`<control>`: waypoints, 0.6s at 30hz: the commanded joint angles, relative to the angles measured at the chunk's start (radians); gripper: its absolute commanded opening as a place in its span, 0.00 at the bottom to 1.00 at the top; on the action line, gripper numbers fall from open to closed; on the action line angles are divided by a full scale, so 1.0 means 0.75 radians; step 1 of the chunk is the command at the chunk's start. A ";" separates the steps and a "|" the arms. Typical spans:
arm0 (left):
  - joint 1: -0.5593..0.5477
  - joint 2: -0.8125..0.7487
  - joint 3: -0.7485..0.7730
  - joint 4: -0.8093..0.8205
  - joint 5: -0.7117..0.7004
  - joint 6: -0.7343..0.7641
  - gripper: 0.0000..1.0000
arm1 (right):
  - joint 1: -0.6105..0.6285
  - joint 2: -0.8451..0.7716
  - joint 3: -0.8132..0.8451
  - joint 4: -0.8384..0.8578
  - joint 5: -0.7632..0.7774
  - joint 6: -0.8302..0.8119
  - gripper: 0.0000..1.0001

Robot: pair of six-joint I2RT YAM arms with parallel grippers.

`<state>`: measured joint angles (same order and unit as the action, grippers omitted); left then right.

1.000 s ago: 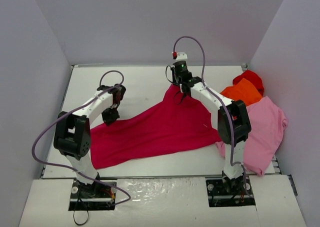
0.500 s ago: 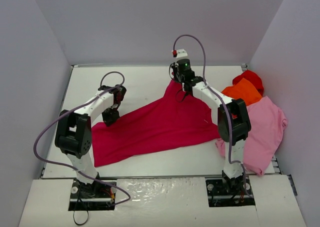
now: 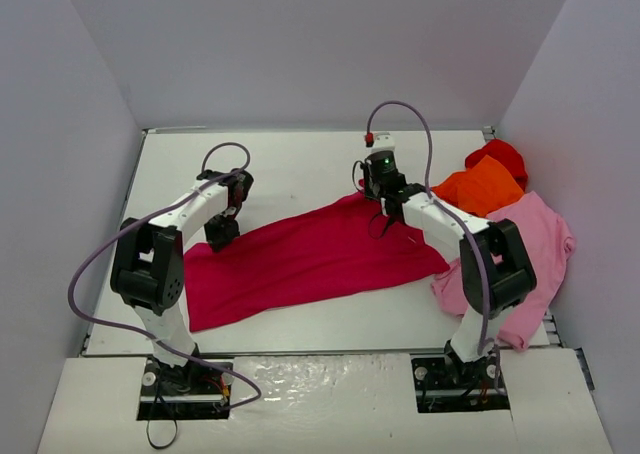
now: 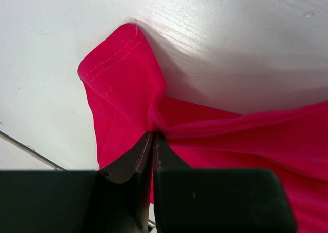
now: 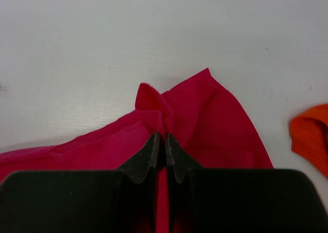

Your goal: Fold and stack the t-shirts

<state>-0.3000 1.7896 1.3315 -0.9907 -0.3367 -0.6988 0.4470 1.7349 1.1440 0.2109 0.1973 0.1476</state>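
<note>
1. Pinches the crimson t-shirt (image 3: 300,259) with the left gripper (image 4: 152,135), jaws pressed together on a gathered fold beside a stitched hem corner at the shirt's left end.
2. Grips the same shirt with the right gripper (image 5: 164,136) as well, jaws closed on a small peak of cloth at the far edge of the shirt's right end.
3. Holds that shirt drawn out as a long, slanted band between the two grippers, low along the white table (image 3: 290,164), with the left end nearer the arm bases and the right end farther back.
4. Shows wrinkles running out from each pinch and mostly smooth cloth in between.
5. Has the other shirts heaped at the right side of the table: the light pink t-shirt (image 3: 530,249) nearest and spread widest, the orange t-shirt (image 3: 485,186) on its far part, the bright red t-shirt (image 3: 500,157) behind the orange one.
6. Puts the crimson shirt's right end just beside the pink cloth; cannot tell whether the two touch.
</note>
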 commanded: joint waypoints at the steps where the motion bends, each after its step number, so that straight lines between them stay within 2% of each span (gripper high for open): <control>1: -0.007 -0.026 0.049 -0.033 -0.014 0.017 0.00 | 0.069 -0.269 -0.108 0.012 0.169 0.054 0.00; 10: -0.011 -0.038 0.053 -0.057 -0.011 0.022 0.00 | 0.143 -0.529 -0.344 -0.110 0.234 0.165 0.00; 18: -0.023 -0.030 0.054 -0.065 -0.012 0.018 0.00 | 0.242 -0.593 -0.526 -0.146 0.276 0.269 0.00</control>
<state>-0.3068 1.7901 1.3315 -0.9981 -0.3328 -0.6914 0.5911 1.3402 0.7782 0.0919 0.3427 0.2898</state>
